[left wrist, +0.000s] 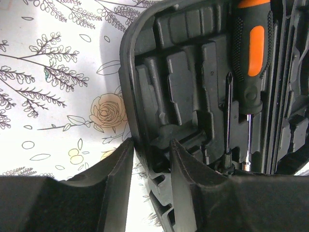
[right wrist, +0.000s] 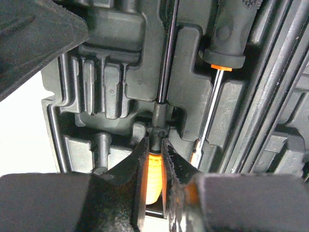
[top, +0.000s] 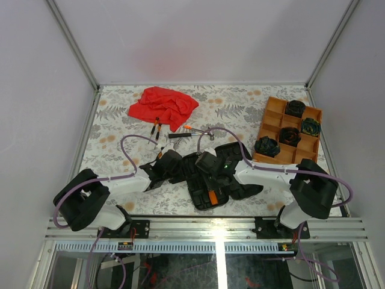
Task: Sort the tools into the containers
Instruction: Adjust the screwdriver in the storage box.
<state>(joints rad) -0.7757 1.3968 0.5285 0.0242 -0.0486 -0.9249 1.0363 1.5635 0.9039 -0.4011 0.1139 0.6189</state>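
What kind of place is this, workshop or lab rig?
Probably a lab robot cell: aluminium frame, plain white walls enclosing a floral-covered table, left arm and right arm bolted at its edge.

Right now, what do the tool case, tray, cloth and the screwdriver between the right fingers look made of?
Tool case: matte black moulded plastic, ribbed slots.
Tray: matte orange-brown, wood or plastic, unclear from here.
Cloth: red fabric, crumpled folds.
Screwdriver: dark glossy metal shaft; orange handle, probably plastic.

Matt plastic case, glossy steel-shafted screwdriver
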